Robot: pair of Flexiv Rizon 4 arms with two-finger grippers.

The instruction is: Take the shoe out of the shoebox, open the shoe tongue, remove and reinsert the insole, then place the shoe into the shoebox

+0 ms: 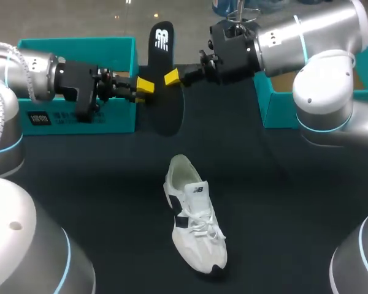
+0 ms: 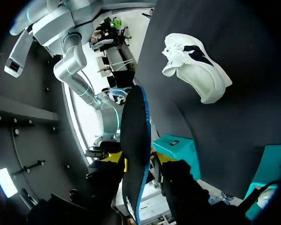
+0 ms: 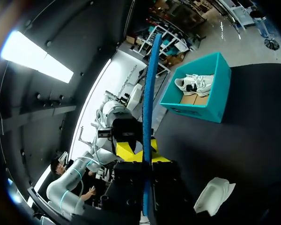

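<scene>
Rounded grey segments of the left arm (image 1: 24,245) and the right arm (image 1: 356,263) are filling the near corners and cutting off the table (image 1: 264,202) there. Just beyond them the white shoe (image 1: 193,214) is resting on its sole in the middle of the table, toe pointing near and slightly right, heel opening facing far. It is lying well apart from both claws, on their near side and touching neither. Farther back the black insole (image 1: 162,58) is being held roughly flat in the air, printed end pointing far, while its near end is blending into the dark tabletop and is getting hard to trace. The left gripper (image 1: 148,86) is clamping the insole from the left and the right gripper (image 1: 170,78) is clamping it from the right. From above both yellow tips of the left gripper are showing but only one of the right, the other being hidden behind the insole. Each wrist camera is seeing the insole edge-on, with the yellow tips pressing on both faces. The teal shoebox (image 1: 80,116) is standing at the far left, its inside blocked from above by the left arm. The right wrist view is showing a second shoe (image 3: 195,84) lying inside it. At the far right a second teal box (image 1: 282,107) is being largely covered by the right arm.
</scene>
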